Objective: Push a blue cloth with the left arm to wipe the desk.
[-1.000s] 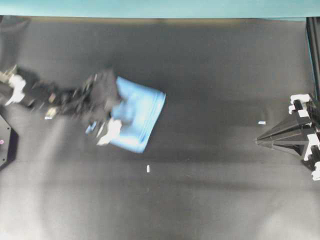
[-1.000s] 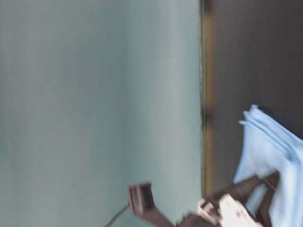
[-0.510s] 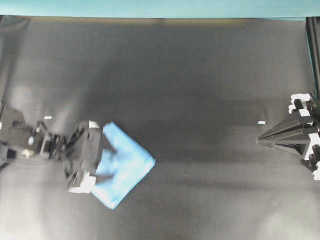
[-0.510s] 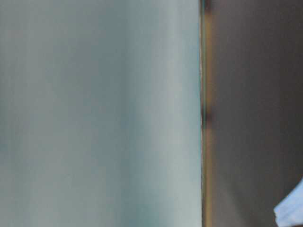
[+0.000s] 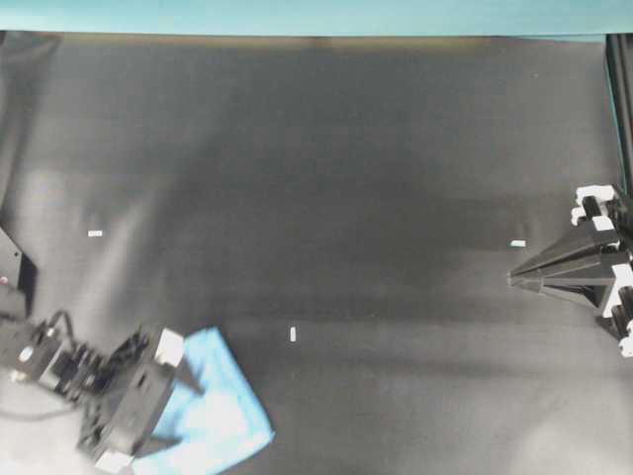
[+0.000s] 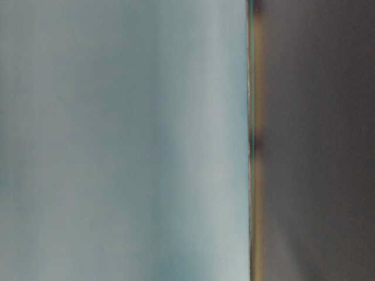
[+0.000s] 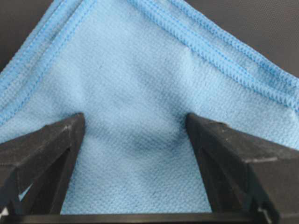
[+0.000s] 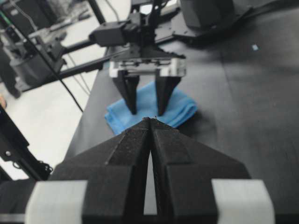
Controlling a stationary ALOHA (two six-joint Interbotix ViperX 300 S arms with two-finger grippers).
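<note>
The blue cloth point(image 5: 226, 416) lies folded on the black desk point(image 5: 376, 178) at the near left corner. My left gripper point(image 5: 178, 409) is open, its two fingers spread and pressed down on the cloth's left part. In the left wrist view the cloth point(image 7: 140, 79) fills the frame between the fingertips point(image 7: 74, 126) of the left gripper point(image 7: 135, 123). My right gripper point(image 5: 513, 280) is shut and empty at the far right. The right wrist view shows its closed tip point(image 8: 150, 120), the cloth point(image 8: 184, 108) and the left gripper point(image 8: 145, 111) beyond. The table-level view shows no cloth.
Tiny white marks point(image 5: 293, 334) dot the desk, with others at the left point(image 5: 95, 234) and right point(image 5: 517, 242). A teal strip point(image 5: 297, 15) runs along the far edge. A black frame post point(image 5: 618, 99) stands at the right. The cloth sits close to the desk's near edge.
My left arm has swept the cloth from the left-middle of the desk toward the near left corner. The cloth has left the table-level view. The right arm has not moved.
</note>
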